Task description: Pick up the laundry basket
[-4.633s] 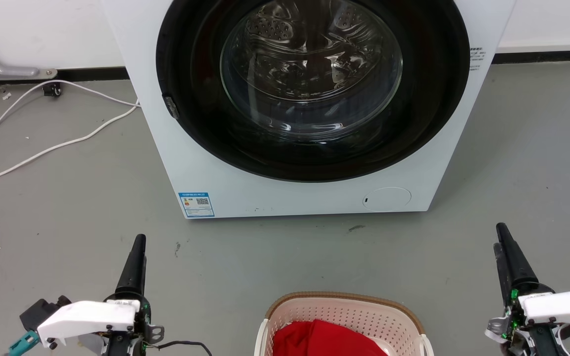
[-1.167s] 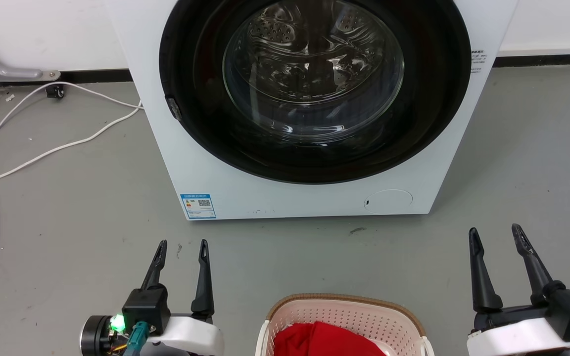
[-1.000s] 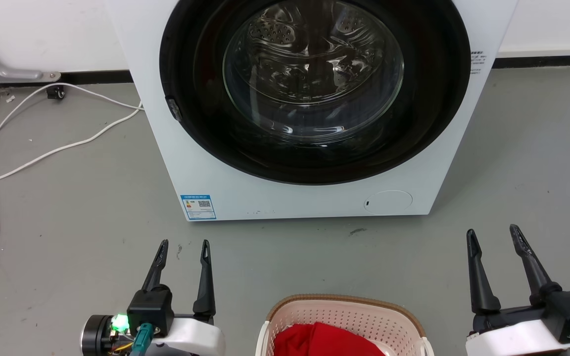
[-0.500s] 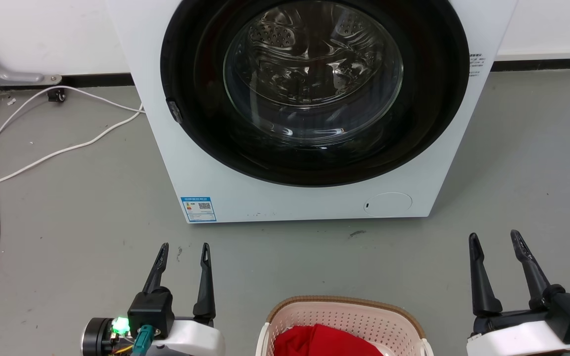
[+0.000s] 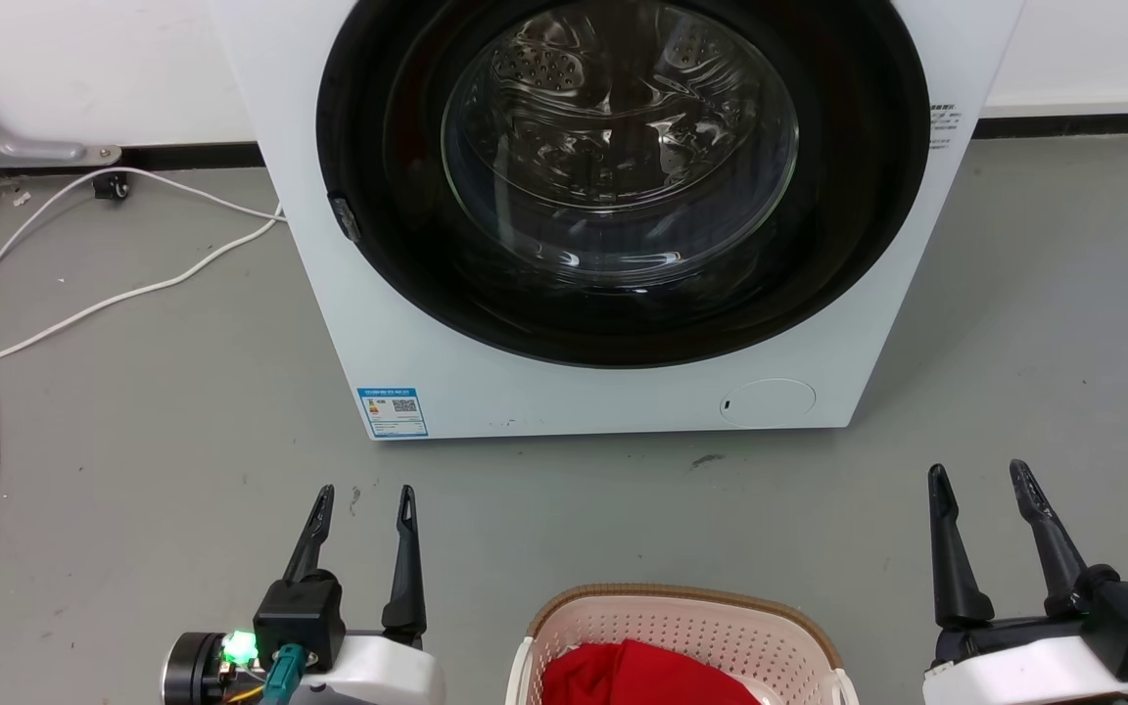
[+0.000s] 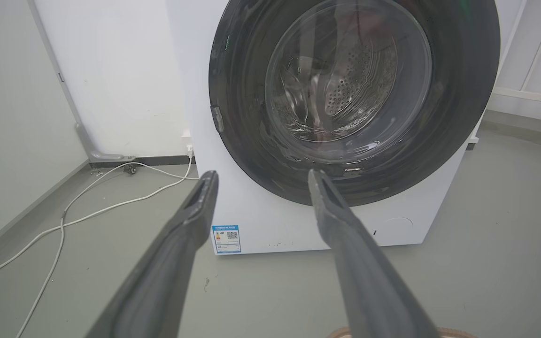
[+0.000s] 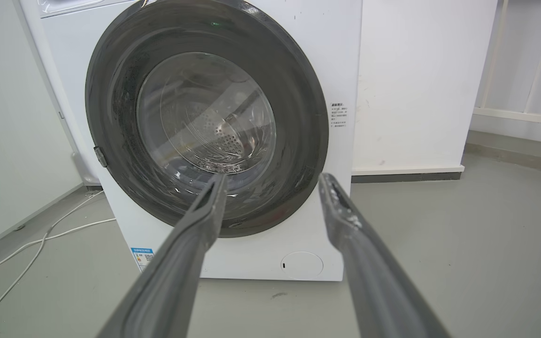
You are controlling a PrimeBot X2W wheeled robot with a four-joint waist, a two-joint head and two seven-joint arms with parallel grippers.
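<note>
Grey floor (image 5: 133, 441) runs back to a white wall, and on it stands the white washing machine (image 5: 398, 323) with its round, dark-framed glass door (image 5: 620, 147). Well in front of the machine, at the bottom middle of the head view, the laundry basket (image 5: 691, 622) sits on the floor. It is cream-pink with rows of small holes and a brown woven-look rim (image 5: 623, 590), and its nearer part is cut off by the picture edge. It lies between the two arms, apart from both. The left gripper (image 5: 365, 492) hangs near the basket's left side, fingers moderately parted and pointing toward the machine, bare floor between them. The right gripper (image 5: 977, 472) is about as near on the basket's right, parted likewise. A red cloth (image 5: 642, 676) lies bunched inside the basket. A white cable (image 5: 84, 308) trails over the floor left of the machine, and a small blue label (image 5: 392, 411) sits low on its front.
</note>
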